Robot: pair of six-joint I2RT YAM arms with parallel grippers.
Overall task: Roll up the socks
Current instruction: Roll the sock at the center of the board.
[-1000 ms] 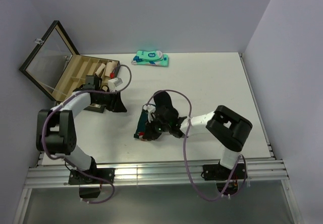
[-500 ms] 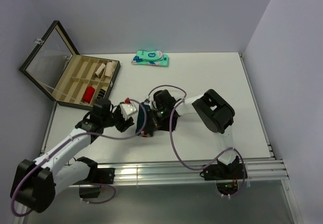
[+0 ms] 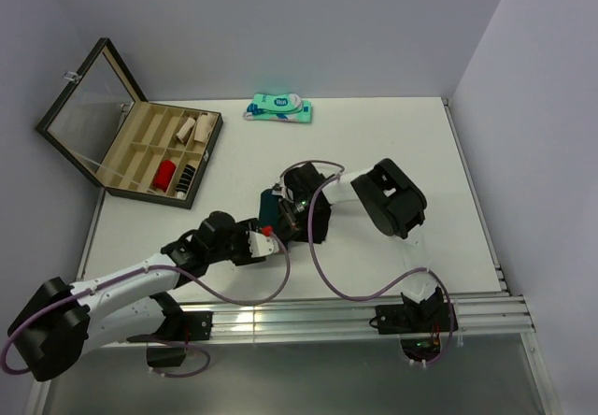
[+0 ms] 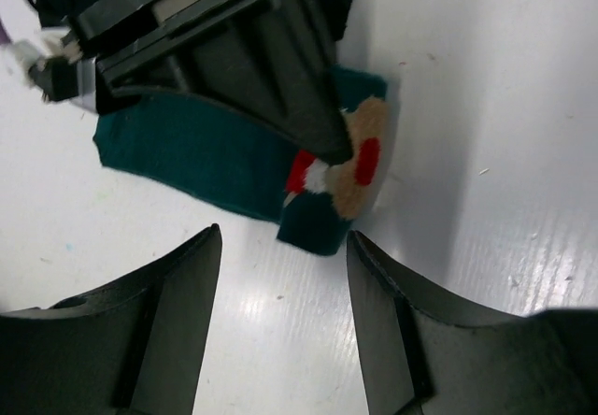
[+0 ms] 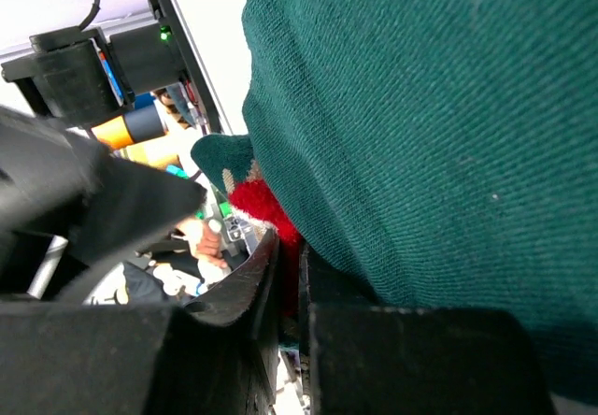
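**Table** (image 3: 402, 144): white, with all items carried on it.

**Box** (image 3: 140, 144): open with its lid raised, and taken as the reference point.

**Green sock** (image 4: 177, 153): laid flat on the table, right of the box and nearer the arm bases. In the top view it is largely covered by the right arm. The black sock cannot be told apart from the dark hardware above it.

**Right pincer** (image 5: 288, 256): pressed together, with a fold of the green sock pinched at the red-brown figure (image 4: 360, 163).

**Left pincer** (image 4: 280, 275): spread, with nothing held. It is low over the table, nearer the box than the sock's toe edge and just short of that edge.

**Assessment:** the step in hand is judged to be the taking of the toe end for the first turn of the roll.
- The spread jaws should be advanced astride the toe edge, beside the right pincer's tip and not upon it.
- The full thickness of fabric should be gathered before closing, without the table being scraped.
- The right grip is best kept until the left has closed, so that the sock is not dragged askew.
- The roll should be kept square to the sock's length.
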